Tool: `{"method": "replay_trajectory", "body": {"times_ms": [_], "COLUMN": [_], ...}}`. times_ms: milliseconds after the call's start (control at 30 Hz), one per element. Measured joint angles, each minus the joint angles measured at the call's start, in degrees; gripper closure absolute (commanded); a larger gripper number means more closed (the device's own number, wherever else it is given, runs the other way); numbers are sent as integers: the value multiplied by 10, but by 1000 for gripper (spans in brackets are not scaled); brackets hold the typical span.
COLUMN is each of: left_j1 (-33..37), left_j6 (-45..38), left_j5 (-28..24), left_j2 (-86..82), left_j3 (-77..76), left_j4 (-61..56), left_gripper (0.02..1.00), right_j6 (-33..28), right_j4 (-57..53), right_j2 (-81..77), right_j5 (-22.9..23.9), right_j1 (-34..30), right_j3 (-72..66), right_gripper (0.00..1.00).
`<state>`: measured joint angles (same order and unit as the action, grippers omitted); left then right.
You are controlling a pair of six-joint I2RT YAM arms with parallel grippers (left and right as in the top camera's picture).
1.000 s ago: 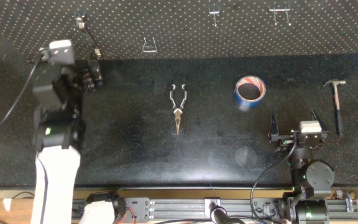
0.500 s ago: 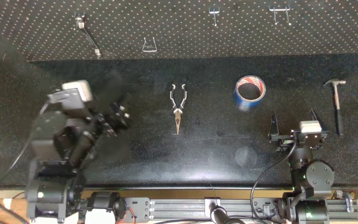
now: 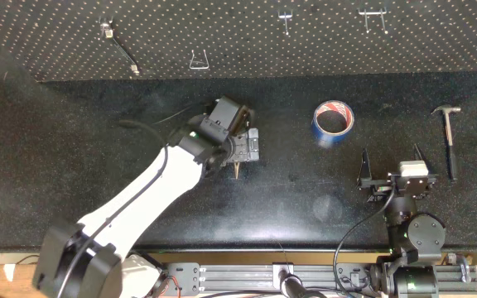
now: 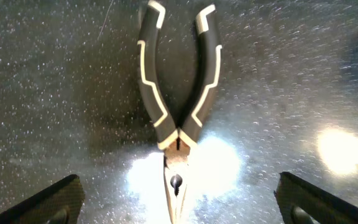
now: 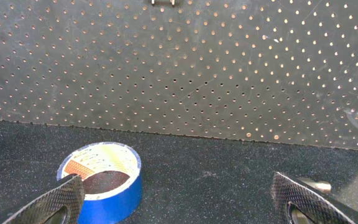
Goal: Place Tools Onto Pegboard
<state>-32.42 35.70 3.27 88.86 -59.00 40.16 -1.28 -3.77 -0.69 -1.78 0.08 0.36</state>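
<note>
Black-handled pliers flat at tabletop centre; left gripper poised above, fingers apart, straddling them. Step: picking pliers. Next: descend, clamp near pivot, carry to pegboard.

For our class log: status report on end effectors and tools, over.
Left end effector open above pliers. Right end effector open, facing tape roll. Pliers flat on table, unobstructed.

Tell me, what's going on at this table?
A two-armed robot is putting tools on a pegboard. The left gripper hovers open over the pliers on the black table, one finger on each side, not yet gripping. The right gripper sits open near its base, facing the blue tape roll. A hammer lies at the far right, and one slim tool already hangs on the board.
</note>
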Motion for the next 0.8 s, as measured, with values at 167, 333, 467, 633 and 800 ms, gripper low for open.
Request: {"method": "replay_trajectory", "body": {"times_ms": [167, 333, 467, 633, 800], "left_j1": [19, 38, 39, 39, 39], "left_j6": [-41, -70, -74, -74, -80], "left_j5": [7, 9, 12, 12, 12], "left_j2": [108, 150, 166, 182, 185], "left_j3": [-60, -96, -99, -99, -99], "left_j4": [-3, -15, -26, -32, -34], "left_gripper": [20, 20, 20, 60, 259], "right_j6": [0, 0, 0, 0, 0], "right_j4": [0, 0, 0, 0, 0], "right_j2": [0, 0, 0, 0, 0], "right_j5": [0, 0, 0, 0, 0], "right_j1": [0, 0, 0, 0, 0], "right_j3": [0, 0, 0, 0, 0], "right_gripper": [25, 25, 25, 25, 25]}}
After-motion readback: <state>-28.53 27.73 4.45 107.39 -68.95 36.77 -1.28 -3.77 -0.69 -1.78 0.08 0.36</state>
